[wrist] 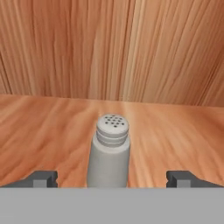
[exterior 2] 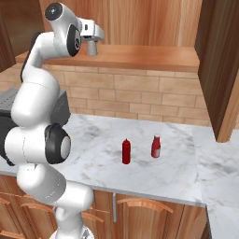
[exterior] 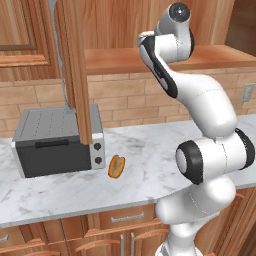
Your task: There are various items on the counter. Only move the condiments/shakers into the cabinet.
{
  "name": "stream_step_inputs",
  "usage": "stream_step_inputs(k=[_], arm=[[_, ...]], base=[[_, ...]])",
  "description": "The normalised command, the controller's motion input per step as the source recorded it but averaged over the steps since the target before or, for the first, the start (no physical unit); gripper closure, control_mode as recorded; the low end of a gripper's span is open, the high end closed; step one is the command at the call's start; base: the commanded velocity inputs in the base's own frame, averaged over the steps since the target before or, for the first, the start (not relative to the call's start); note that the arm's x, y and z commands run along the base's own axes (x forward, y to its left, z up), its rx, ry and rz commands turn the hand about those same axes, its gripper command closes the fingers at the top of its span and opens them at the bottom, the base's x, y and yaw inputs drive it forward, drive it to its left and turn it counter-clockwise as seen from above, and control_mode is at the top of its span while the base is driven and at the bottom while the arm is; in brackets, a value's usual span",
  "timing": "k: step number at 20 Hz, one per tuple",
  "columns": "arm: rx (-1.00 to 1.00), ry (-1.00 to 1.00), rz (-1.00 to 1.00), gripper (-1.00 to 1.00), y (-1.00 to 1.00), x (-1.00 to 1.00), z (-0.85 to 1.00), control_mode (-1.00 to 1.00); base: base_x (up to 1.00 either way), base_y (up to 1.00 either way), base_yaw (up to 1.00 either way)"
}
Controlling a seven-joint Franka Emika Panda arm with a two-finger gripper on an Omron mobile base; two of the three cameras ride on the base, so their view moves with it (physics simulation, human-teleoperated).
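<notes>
The small grey shaker [wrist: 109, 151] stands upright on the wooden cabinet shelf [wrist: 48, 131], its perforated cap facing me. My gripper [wrist: 111, 178] is open, its two fingertips [wrist: 41, 178] spread wide on either side of the shaker without touching it. From the right base, the shaker [exterior 2: 92, 46] stands on the shelf [exterior 2: 140, 56] just beyond my hand. Two red bottles [exterior 2: 126, 151] [exterior 2: 156, 146] stand upright on the white marble counter [exterior 2: 93, 154]. The orange-brown bun [exterior: 116, 166] lies on the counter [exterior: 150, 165] just to the right of the toaster oven.
A grey toaster oven [exterior: 55, 142] sits at the counter's left, with the open cabinet door [exterior: 77, 70] hanging above it. A brick backsplash runs behind. Wooden drawers [exterior: 120, 220] lie under the counter. A tall wooden panel [exterior 2: 219, 65] stands at the right.
</notes>
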Motion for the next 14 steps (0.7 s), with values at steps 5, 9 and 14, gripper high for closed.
stream_step_inputs(k=[5,9,14], arm=[[-0.04,-0.12,0.00,-1.00,0.00,0.00,-0.03,-1.00],[0.00,0.02,0.00,-1.00,0.00,-0.27,-0.08,-1.00],[0.03,0.00,-0.10,-1.00,-0.03,-1.00,-0.17,-1.00]], base=[[0.00,0.00,0.00],[0.00,0.00,0.00],[0.00,0.00,0.00]])
